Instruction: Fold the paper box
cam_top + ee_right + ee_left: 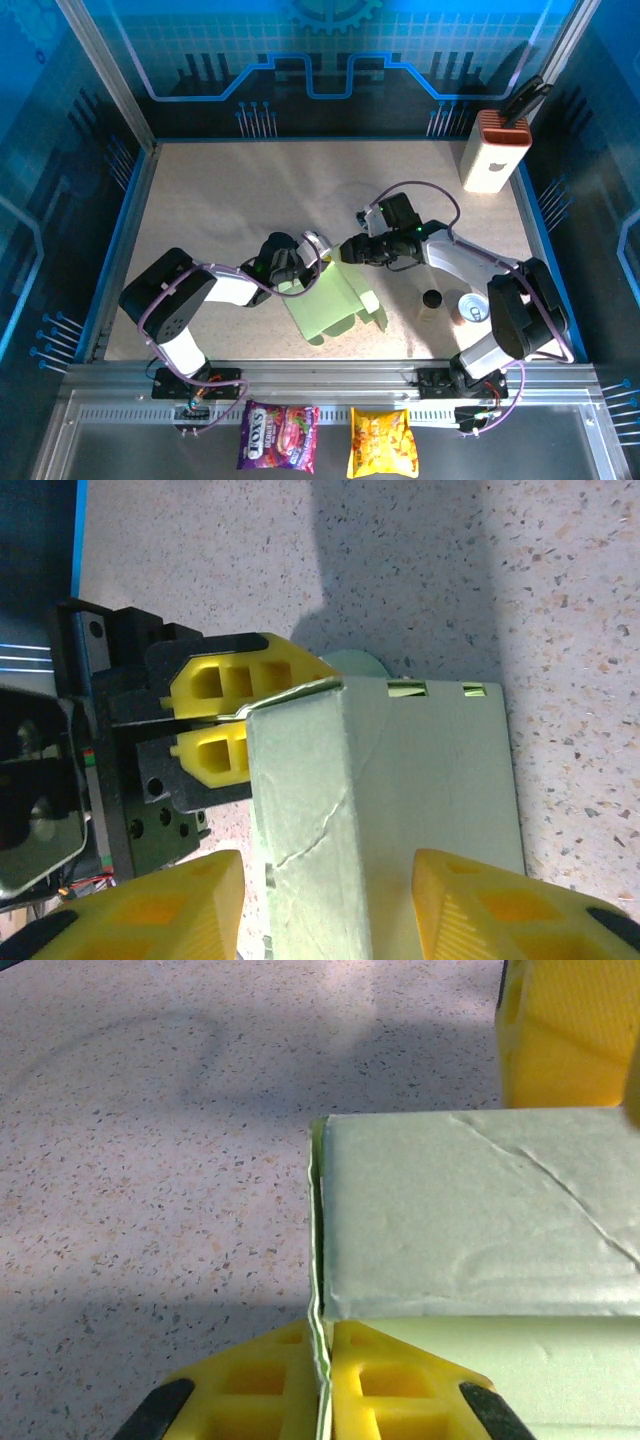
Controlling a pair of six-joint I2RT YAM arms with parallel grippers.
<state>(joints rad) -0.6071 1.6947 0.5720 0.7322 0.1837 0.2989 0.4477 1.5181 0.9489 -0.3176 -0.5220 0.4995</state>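
We see the pale green thin-card paper box (335, 300) lying partly folded on the speckled desk (220, 200), near its front edge and about mid-width. The left jaws are pinched together on the card's thin edge. The right jaws stand apart, straddling a raised folded panel.

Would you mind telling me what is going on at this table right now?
Two robot arms are folding a pale green paper box in the middle of the table. The left end effector is shut on a thin edge of the card, pinching it. The right end effector is open, its fingers either side of a raised, partly folded section. The box is not yet fully formed.
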